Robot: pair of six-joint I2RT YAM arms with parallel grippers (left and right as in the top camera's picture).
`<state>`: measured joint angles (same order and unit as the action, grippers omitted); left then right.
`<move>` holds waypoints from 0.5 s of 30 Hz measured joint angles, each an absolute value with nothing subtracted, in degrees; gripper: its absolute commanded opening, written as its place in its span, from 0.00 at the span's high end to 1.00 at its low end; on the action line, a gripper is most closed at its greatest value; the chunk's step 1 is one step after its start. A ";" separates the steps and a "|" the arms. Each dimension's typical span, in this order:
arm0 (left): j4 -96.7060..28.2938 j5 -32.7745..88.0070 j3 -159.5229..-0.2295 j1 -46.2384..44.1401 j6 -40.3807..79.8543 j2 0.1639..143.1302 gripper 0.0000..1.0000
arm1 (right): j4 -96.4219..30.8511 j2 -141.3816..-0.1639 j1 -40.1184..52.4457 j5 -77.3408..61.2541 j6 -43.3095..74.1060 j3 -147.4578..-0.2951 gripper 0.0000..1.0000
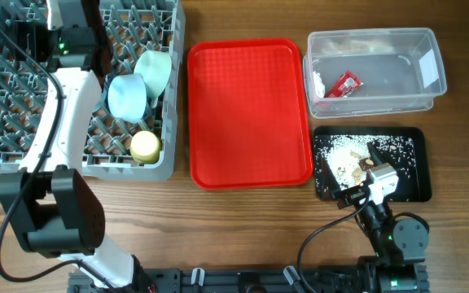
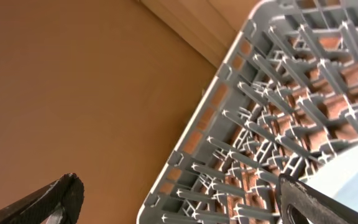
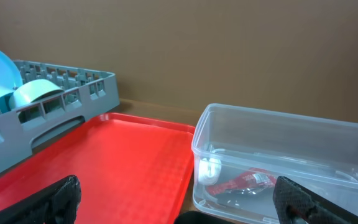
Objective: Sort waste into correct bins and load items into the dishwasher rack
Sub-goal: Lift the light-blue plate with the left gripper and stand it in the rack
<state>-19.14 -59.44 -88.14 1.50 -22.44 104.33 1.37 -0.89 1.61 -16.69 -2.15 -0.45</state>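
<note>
The grey dishwasher rack (image 1: 23, 155) stands at the far left and holds two pale bowls (image 1: 126, 96), (image 1: 155, 69) and a yellow cup (image 1: 145, 146). My left arm reaches over it. My left gripper (image 2: 179, 208) is open and empty above the rack's corner (image 2: 241, 143), with a pale blue plate (image 2: 353, 171) at its right finger. The red wrapper (image 1: 347, 83) lies in the clear tub (image 1: 430, 96), also in the right wrist view (image 3: 244, 182). Crumbs (image 1: 352, 146) lie in the black tray (image 1: 418, 191). My right gripper (image 1: 352, 172) is open and empty over that tray. Fork and spoon are not clearly seen.
The big red serving tray (image 1: 251, 110) lies between rack and bins, bare in the right wrist view (image 3: 117, 162) too. A small white object (image 3: 209, 168) sits in the tub's near corner. A brown wall (image 2: 73, 81) stands behind the rack.
</note>
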 measured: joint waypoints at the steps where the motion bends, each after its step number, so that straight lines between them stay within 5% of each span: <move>1: -19.03 -60.14 -88.14 0.95 -21.87 104.16 0.00 | 1.34 -0.89 1.61 -16.69 -2.15 -0.45 0.00; 8: -20.62 -61.04 -88.14 -4.43 -15.73 97.03 0.00 | 1.37 -0.89 1.61 -16.69 -2.15 -0.45 0.00; 15: -36.99 -51.13 -88.82 -15.68 -5.39 81.12 0.00 | 1.34 -0.91 1.61 -16.69 -2.15 -0.45 0.00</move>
